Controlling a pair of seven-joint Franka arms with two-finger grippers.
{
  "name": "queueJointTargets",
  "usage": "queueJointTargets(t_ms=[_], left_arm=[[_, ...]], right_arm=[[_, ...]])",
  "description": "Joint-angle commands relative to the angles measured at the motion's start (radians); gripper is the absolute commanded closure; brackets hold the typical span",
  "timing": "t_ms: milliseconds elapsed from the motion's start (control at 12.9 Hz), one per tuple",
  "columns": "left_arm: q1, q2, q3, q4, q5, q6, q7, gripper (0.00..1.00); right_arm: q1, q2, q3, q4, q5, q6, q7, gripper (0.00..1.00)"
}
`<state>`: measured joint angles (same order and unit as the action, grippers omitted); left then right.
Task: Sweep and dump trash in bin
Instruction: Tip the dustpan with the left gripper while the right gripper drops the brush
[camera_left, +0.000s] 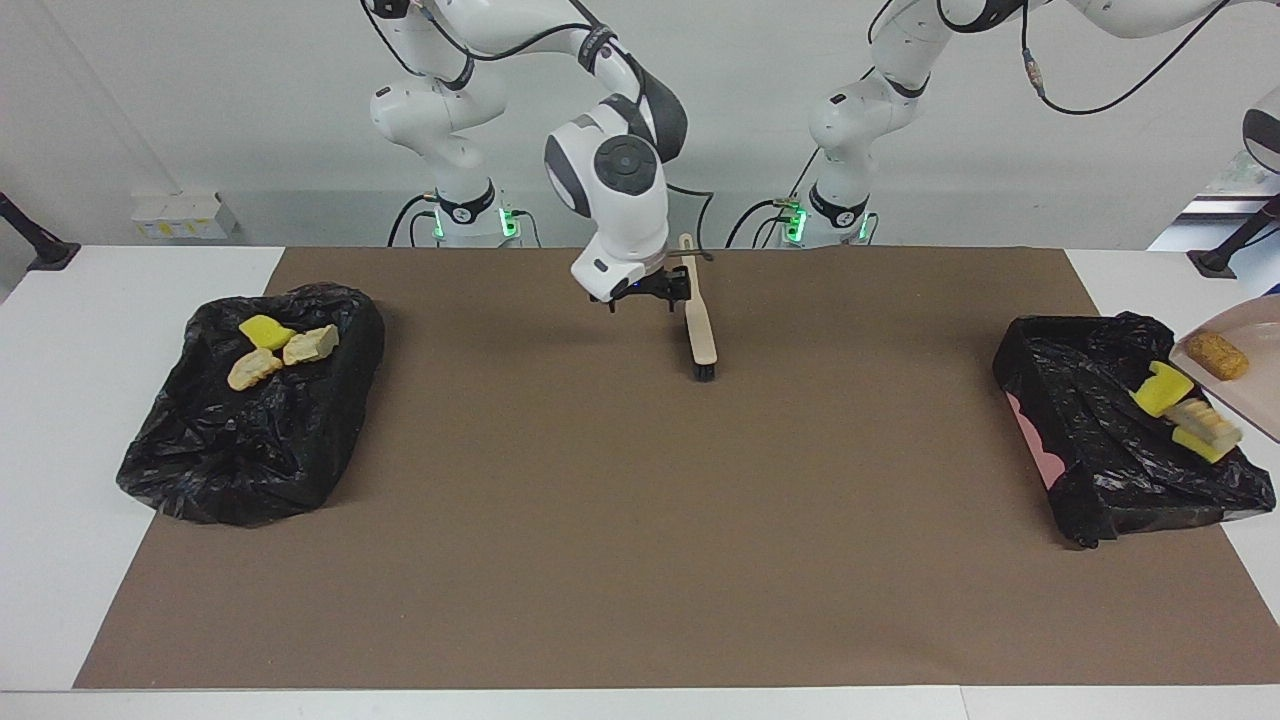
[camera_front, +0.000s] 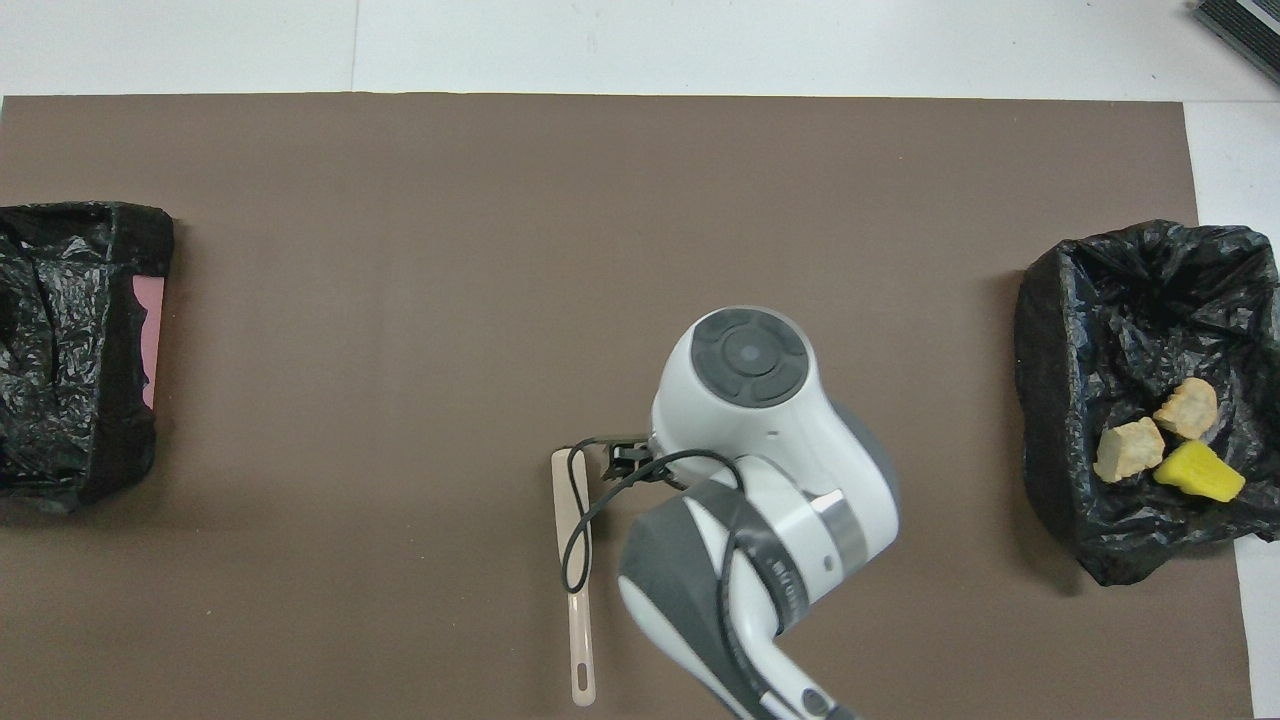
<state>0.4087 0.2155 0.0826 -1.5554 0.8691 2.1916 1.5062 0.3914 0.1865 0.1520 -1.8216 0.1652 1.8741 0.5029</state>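
Though out of frame, left tool closed, dustpan (camera_left: 1262, 395) half cut off; right tool (camera_left: 648, 292) wide beside brush (camera_left: 703, 325).

Robot lab: two bench-mounted arms (camera_left: 620, 150), bare white walls.

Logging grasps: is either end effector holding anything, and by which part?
The right end effector holds nothing, open beside the brush. The left end effector is out of view; the dustpan's hold cannot be told.
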Motion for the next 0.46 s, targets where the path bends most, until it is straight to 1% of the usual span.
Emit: queueJointTargets(t_ms=[0, 77, 232, 387], left_arm=[[-0.065, -0.024, 0.009, 0.015, 0.105, -0.059, -0.023, 1.0], [-0.08, -0.028, 0.009, 0.017, 0.111, -0.082, -0.023, 1.0], [-0.131, -0.047, 0.009, 0.018, 0.123, -0.157, -0.023, 1.0], [-0.172, -0.076, 0.0, 0.011, 0.111, -0.232, -0.046, 1.0]], right_arm=[[-0.087, -0.004, 0.009, 0.044, -0.016, -0.032, -0.166, 0.0], [-0.121, -0.004, 0.003, 0.05, -0.029, -0.036, -0.229, 0.0], [-0.187, -0.004, 0.001, 0.077, -0.099, -0.041, -0.318, 0.0], [-0.229, -0.005, 0.001, 0.093, -0.163, -0.052, -0.357, 0.0]])
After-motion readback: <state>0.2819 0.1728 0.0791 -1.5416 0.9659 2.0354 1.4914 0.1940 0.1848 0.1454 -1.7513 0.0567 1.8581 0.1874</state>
